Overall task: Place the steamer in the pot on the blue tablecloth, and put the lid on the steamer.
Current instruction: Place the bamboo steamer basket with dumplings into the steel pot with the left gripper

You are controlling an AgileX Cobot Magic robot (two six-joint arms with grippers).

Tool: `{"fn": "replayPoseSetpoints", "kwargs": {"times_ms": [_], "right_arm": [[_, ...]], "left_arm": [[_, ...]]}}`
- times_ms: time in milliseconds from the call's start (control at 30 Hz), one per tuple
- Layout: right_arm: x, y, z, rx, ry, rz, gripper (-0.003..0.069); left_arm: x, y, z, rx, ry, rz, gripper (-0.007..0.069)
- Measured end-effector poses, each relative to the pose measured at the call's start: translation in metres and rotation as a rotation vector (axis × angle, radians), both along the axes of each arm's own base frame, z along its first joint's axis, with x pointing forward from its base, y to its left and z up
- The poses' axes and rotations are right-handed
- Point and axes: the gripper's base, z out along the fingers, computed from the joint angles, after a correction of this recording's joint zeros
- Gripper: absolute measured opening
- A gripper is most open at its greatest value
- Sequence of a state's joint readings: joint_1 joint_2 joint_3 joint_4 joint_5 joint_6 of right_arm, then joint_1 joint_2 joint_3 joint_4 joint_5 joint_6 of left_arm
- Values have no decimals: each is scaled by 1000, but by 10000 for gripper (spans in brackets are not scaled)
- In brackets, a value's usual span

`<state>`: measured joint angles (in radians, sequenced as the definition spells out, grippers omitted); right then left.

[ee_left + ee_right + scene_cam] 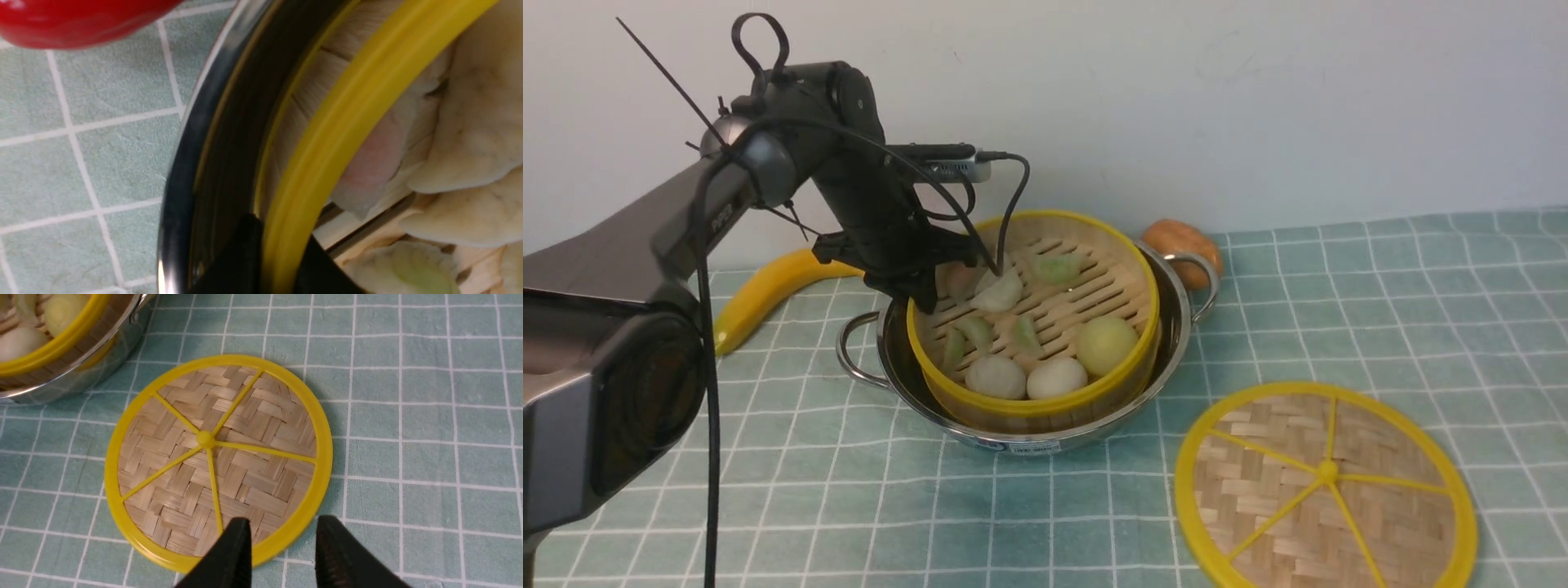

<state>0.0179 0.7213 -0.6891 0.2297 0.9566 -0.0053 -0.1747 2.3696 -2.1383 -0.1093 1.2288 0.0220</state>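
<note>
Because the lid (1327, 482) is a flat woven bamboo disc, we think it is light and stiff. Its thick yellow rim looks like the best place to pinch. It lies on the blue tablecloth (1380, 310), near the pot (1172, 327). The steamer (1078, 298) sits in the pot, full of dumplings (1001, 292) and buns (1058, 377) that could roll, so we would keep it level. Only the left wrist view shows how the left gripper (920, 296) is clamped on the steamer's rim, one finger on each side, with a red thing (81, 20) nearby. Only the right wrist view shows the right gripper (283, 524), its fingers apart high above the table.
</note>
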Motion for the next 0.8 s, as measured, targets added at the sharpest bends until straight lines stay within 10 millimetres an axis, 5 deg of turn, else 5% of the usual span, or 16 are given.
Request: {"fn": "replayPoseSetpoints", "kwargs": {"times_ms": [233, 533, 667, 800], "right_arm": [[0, 0, 0, 0, 1, 0, 242], [0, 0, 0, 0, 7, 2, 242], [-1, 1, 0, 15, 9, 3, 242], [1, 5, 2, 74, -14, 8, 242]], "left_arm": [[0, -1, 0, -4, -3, -19, 92], [2, -4, 31, -46, -82, -12, 372], [-1, -3, 96, -73, -255, -15, 483], [-19, 0, 162, -102, -417, -17, 494]]}}
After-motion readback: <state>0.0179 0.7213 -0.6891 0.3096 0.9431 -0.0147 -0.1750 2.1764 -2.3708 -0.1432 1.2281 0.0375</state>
